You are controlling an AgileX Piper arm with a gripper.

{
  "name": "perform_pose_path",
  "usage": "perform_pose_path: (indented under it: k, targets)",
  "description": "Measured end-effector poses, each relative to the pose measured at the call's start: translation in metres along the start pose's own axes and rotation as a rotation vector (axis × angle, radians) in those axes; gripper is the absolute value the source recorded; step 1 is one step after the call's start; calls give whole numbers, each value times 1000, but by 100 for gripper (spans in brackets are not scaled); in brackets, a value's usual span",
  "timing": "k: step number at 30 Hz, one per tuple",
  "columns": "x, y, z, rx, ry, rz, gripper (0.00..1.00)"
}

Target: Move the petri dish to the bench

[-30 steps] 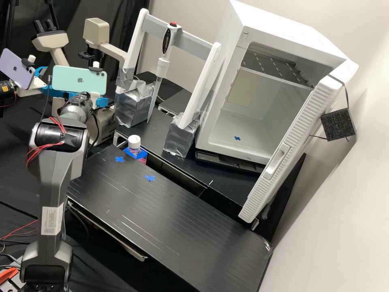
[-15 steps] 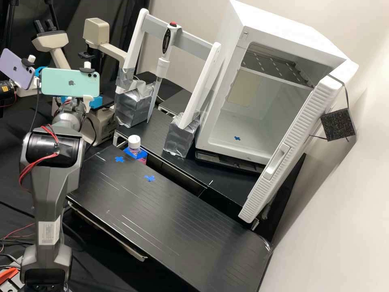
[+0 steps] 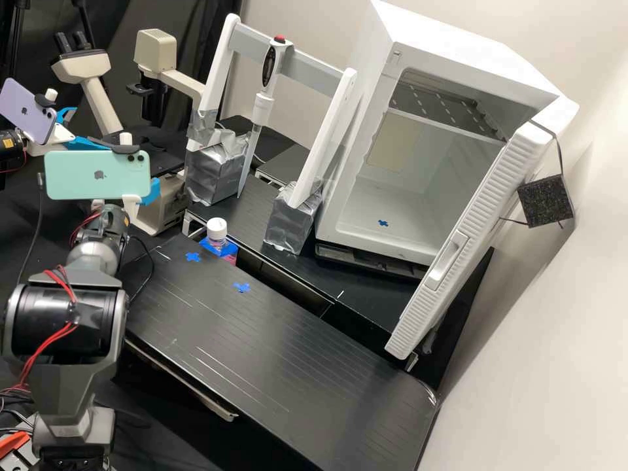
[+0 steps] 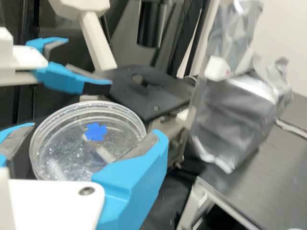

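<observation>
In the high view my gripper (image 3: 152, 191) is at the left, mostly behind the green phone on the wrist, with a bit of blue finger showing. In the wrist view the gripper (image 4: 92, 139) is shut on the clear round petri dish (image 4: 62, 155), one blue finger on either side of its rim. A blue cross mark shows on the dish. The dish is held off the black bench (image 3: 261, 347), near the microscope's black stage (image 4: 148, 98). The bench bears two blue cross marks near its far left part.
A pink-labelled bottle (image 3: 216, 230) stands in a blue holder at the bench's back edge. Behind are a pipette stand (image 3: 216, 171) and an open white incubator (image 3: 399, 216). The second arm's blue fingers (image 4: 72, 79) are near the microscope.
My arm has drawn back from the microscope, toward the camera and leftward. More of the microscope stage shows. The bench items have not moved.
</observation>
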Motion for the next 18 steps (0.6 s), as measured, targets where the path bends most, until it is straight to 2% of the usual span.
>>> perform_pose_path:
  k: [2,5,10,12,18]
  targets:
    - [-8,-4,9,-1,-19,-4,0]
    - [-19,-6,22,23,-53,5,0]
    - [-43,-4,46,109,-112,61,0]
    - [-49,-4,52,131,-130,78,0]
    - [-66,-6,66,161,-166,111,0]
